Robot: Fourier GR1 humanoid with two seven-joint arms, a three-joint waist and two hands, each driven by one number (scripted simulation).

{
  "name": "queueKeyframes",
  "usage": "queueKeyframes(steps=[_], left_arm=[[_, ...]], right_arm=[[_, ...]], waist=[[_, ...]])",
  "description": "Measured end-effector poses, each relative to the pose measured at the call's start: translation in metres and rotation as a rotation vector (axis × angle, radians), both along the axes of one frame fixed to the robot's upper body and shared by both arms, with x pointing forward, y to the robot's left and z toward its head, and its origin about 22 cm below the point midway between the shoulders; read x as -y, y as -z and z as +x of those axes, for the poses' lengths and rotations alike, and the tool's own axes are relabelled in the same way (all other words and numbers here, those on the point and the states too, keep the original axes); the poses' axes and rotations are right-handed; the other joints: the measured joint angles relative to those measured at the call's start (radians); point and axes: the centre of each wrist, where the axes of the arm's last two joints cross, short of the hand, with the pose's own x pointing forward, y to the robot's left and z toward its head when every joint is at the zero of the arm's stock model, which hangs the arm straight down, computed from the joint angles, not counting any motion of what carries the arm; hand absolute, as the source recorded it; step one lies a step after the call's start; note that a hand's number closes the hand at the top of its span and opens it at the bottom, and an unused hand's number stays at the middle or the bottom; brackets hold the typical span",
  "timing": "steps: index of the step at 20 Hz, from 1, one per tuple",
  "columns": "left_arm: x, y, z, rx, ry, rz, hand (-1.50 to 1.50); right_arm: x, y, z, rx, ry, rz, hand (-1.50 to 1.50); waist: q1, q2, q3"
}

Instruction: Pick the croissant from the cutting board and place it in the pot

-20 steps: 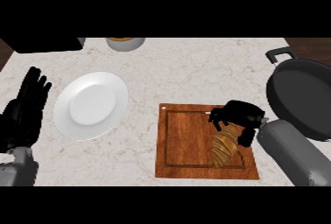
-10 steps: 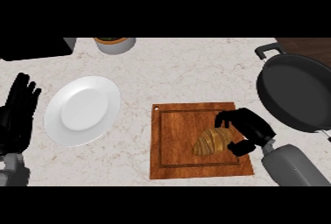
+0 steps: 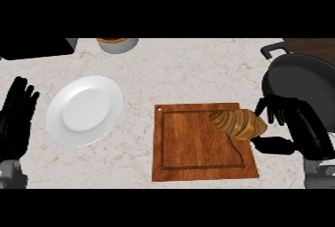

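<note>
No readable text, labels, brands, numbers or signs anywhere in head view. Cutting board (image 3: 196, 150): plain wood grain, unmarked. White plate (image 3: 85, 111): blank. Pot (image 3: 304, 82): plain dark surface, no marking. Container (image 3: 118, 43) at top edge: no label visible. Marbled countertop (image 3: 189, 75): veining only.

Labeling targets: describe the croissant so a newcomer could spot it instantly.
Find the wooden cutting board right of the white plate. At its upper right corner, the right hand curls round the croissant: a golden-brown ridged pastry, the only food in view.
</note>
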Motion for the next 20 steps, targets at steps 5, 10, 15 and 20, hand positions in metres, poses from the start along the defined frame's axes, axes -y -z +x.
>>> queueKeyframes(steps=[5,10,15,20], left_arm=[[0.006,-0.007,0.004,0.014,0.040,-0.005,0.00],[0.019,-0.018,0.014,0.034,0.094,-0.006,0.00],[0.024,-0.016,0.022,0.036,0.125,-0.009,0.00],[0.029,-0.016,0.028,0.036,0.139,-0.011,0.00]], right_arm=[[0.021,-0.049,-0.048,0.087,0.168,0.054,1.50],[0.048,-0.087,-0.083,0.101,0.289,0.111,1.50],[0.084,-0.094,-0.082,0.095,0.368,0.152,1.50],[0.118,-0.088,-0.059,0.079,0.404,0.221,1.50]], waist=[[0.040,0.017,0.002],[0.090,0.031,0.004],[0.121,0.039,0.005],[0.136,0.042,0.005]])
